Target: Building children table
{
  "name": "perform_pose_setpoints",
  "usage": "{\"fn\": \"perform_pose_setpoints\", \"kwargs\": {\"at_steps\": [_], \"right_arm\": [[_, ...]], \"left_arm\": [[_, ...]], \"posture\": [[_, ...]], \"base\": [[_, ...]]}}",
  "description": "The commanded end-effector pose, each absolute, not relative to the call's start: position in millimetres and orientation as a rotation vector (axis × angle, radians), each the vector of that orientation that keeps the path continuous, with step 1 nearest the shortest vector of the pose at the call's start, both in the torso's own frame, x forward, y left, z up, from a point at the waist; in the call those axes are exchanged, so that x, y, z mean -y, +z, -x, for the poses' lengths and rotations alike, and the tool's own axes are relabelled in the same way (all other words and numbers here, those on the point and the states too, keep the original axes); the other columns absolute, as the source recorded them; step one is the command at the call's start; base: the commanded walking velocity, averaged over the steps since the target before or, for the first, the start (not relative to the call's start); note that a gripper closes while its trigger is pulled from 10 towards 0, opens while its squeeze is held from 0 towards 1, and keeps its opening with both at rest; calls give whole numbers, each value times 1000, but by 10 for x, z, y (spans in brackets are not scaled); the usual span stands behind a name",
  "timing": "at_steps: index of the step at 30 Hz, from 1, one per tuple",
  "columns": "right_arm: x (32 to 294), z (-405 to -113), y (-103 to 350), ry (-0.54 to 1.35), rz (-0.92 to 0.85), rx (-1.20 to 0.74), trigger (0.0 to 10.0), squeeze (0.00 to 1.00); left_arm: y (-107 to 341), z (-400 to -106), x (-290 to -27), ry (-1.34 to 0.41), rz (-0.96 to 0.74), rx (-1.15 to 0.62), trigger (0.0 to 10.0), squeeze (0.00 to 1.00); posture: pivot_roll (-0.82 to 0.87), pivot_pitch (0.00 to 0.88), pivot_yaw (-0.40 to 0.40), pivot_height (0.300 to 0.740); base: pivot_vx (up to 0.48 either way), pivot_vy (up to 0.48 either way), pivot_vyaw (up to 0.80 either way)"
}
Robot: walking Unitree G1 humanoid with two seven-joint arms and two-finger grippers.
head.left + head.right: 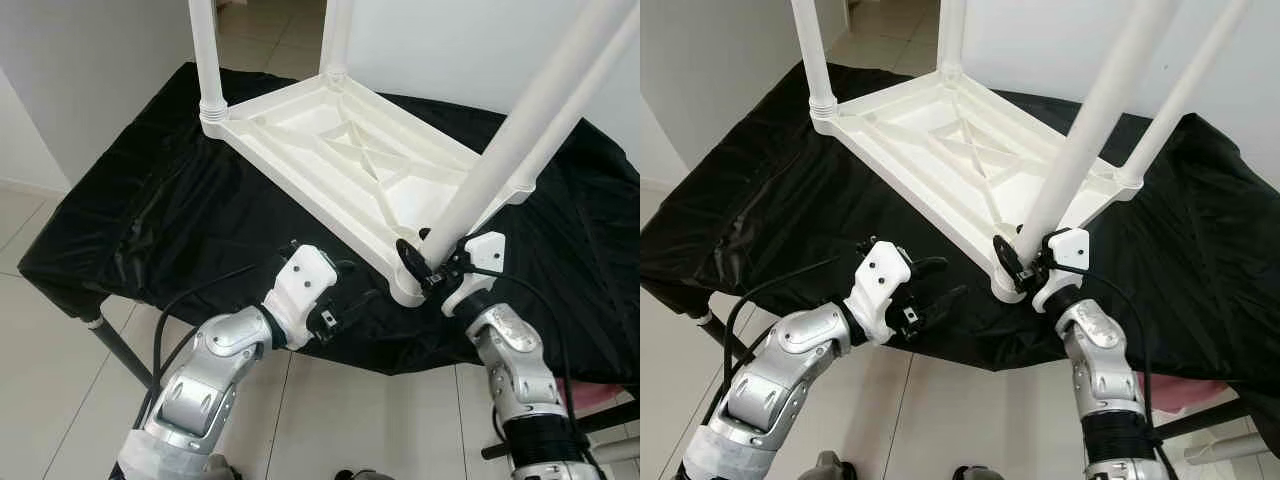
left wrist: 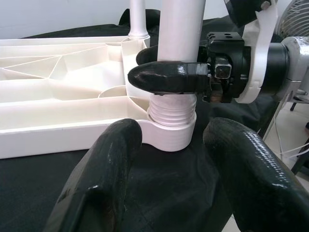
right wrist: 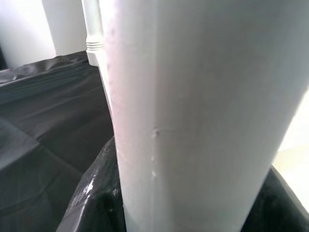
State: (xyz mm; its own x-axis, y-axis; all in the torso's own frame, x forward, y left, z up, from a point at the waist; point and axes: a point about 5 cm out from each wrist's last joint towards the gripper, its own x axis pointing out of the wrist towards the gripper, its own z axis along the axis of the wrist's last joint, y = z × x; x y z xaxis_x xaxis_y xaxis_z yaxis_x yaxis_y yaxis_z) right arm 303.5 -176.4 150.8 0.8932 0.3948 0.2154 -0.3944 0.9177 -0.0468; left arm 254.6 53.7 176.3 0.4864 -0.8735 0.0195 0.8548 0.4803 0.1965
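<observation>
On a black cloth (image 1: 150,200) draped over a work surface lies a white plastic children's table top (image 1: 340,150), turned upside down so its ribbed underside faces up. Four white legs rise from its corners; all four run out of the top of the head views, so their far ends cannot be seen.

At the corner closest to the robot, the near leg (image 1: 520,130) stands in its socket (image 2: 171,133), tilted up and to the right in the head views. The left wrist view shows a threaded collar at the leg's base still exposed above the socket rim. The right gripper (image 1: 425,262) is closed around this leg just above the socket, one black finger (image 2: 166,77) wrapped across the front of it; the other finger is mostly hidden behind the leg. In the right wrist view the leg sits so close to the lens that it blocks nearly everything, with only a strip of cloth and another leg (image 3: 94,29) visible past it.

The left gripper (image 1: 345,292) hovers over the cloth just beside that corner, pointed at the socket, its two fingers (image 2: 104,179) spread apart and holding nothing. A black cable loops from the left arm. Below the cloth's front edge, a grey support leg (image 1: 120,350) and pale floor tiles (image 1: 40,400) are visible.
</observation>
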Motion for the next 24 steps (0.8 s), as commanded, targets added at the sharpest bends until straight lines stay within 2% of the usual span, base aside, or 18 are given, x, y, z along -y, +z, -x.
{"fn": "perform_pose_setpoints", "kwargs": {"at_steps": [1,5,8,14,16,17,19,22,24], "right_arm": [[1804,-3010,1594,329,-59,269,10000,0],[1803,-3008,1620,279,-79,276,10000,0],[1791,-2969,1697,134,-163,324,10000,0],[1763,-2916,1704,8,-199,341,10000,0],[1703,-2879,1665,-101,-213,319,10000,0],[1703,-2879,1665,-101,-213,319,10000,0],[1511,-2849,1652,-126,-265,304,10000,0],[1367,-2830,1689,-85,-271,312,10000,0],[1366,-2829,1697,-79,-262,317,10000,0]], "left_arm": [[1749,-2566,-529,-1001,-169,124,10000,0],[1745,-2563,-528,-1001,-166,122,10000,0],[1733,-2553,-524,-1002,-163,119,10000,0],[1718,-2550,-523,-1003,-160,114,10000,0],[1718,-2544,-517,-1003,-157,114,10000,0],[1718,-2544,-517,-1003,-157,114,10000,0],[1709,-2539,-515,-1001,-153,110,10000,0],[1709,-2537,-518,-1000,-152,108,10000,0],[1712,-2538,-518,-1001,-153,109,10000,0]], "posture": [[12,90,-77,740],[10,93,-77,740],[5,100,-77,740],[4,107,-81,740],[5,111,-83,740],[5,111,-83,740],[8,114,-81,740],[11,114,-76,740],[10,116,-76,740]], "base": [[0,0,0],[0,0,0],[0,0,0],[0,0,0],[0,0,0],[0,0,0],[0,0,0],[0,0,0],[0,0,0]]}}
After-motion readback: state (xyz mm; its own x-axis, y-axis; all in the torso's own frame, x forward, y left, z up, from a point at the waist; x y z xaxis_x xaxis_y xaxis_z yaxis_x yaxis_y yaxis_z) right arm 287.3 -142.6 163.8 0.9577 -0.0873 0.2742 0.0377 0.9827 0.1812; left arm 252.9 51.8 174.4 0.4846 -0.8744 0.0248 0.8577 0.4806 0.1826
